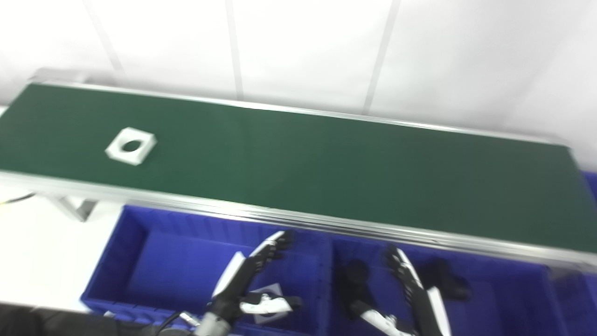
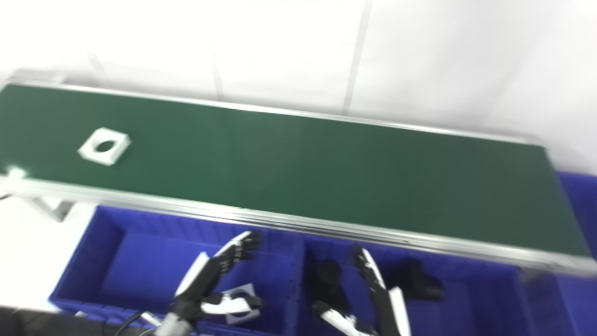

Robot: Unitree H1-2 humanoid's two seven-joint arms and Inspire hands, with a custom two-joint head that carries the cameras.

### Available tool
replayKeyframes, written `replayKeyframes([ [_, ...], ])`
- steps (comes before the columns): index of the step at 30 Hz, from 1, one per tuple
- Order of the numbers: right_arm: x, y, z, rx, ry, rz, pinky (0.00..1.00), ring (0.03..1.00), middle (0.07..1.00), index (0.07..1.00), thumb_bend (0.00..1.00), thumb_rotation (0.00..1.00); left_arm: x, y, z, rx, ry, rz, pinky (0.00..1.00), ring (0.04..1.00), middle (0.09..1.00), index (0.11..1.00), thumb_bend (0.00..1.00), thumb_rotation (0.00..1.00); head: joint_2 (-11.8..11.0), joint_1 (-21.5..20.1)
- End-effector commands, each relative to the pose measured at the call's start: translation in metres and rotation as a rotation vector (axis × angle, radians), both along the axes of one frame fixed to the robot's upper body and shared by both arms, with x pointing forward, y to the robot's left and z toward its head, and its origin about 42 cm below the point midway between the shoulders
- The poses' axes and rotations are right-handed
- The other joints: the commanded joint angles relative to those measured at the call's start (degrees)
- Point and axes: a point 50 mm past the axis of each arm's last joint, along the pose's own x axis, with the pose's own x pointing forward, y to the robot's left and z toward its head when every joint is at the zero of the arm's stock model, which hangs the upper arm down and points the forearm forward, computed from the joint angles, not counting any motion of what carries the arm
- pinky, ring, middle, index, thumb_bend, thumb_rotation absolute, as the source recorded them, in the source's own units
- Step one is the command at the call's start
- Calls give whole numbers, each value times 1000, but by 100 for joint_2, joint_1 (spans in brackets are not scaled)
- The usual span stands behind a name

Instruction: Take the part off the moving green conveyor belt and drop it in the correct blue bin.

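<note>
The part [image 1: 130,146] lies far left on the belt [image 1: 326,163], well apart from both empty, spread hands [image 1: 254,280] [image 1: 410,289] over the bins [image 1: 140,233].

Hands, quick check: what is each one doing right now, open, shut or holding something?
Left hand: open, holding nothing, above the left blue bin.
Right hand: open, holding nothing, above the middle blue bin.

no text, labels, brands, numbers or signs can be read anywhere; the pictures are blurred.
</note>
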Motion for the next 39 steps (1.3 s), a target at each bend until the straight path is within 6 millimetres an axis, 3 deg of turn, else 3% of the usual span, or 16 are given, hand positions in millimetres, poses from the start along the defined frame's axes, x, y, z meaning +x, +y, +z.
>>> replayKeyframes([
  [1, 5, -1, 7, 24, -78, 0, 905, 914, 917, 951, 650, 333, 11, -2, 10, -12, -80, 12, 800, 842, 862, 868, 837, 463, -34, 39],
  [5, 9, -3, 2, 28, -72, -4, 893, 912, 922, 955, 635, 336, 16, -3, 16, -44, -93, 6, 813, 846, 861, 865, 835, 421, -167, 126],
  [10, 13, -4, -1, 31, -72, 1, 918, 932, 933, 962, 610, 321, 27, 2, 38, -109, -150, 18, 805, 846, 862, 863, 855, 418, -239, 135],
  [15, 17, -2, -2, 31, -63, -3, 950, 948, 932, 963, 614, 342, 48, 16, 78, -131, -304, 42, 799, 839, 851, 855, 878, 469, -293, 115],
  [19, 20, 0, -4, 36, -71, -3, 939, 934, 923, 962, 610, 347, 63, 26, 106, -151, -400, 43, 813, 846, 864, 861, 860, 448, -299, 83],
  [24, 24, 3, -5, 33, -84, 3, 937, 928, 917, 961, 605, 351, 81, 52, 141, -97, -537, 48, 829, 861, 877, 876, 815, 443, -294, -15],
  [31, 27, 8, -5, 58, -104, -1, 911, 915, 917, 946, 615, 305, 103, 89, 162, 20, -580, 71, 864, 887, 903, 909, 813, 492, -236, -230],
  [39, 28, 12, -4, 62, -138, 2, 848, 863, 878, 912, 671, 340, 140, 129, 180, 141, -588, 82, 851, 893, 912, 920, 774, 439, -94, -652],
])
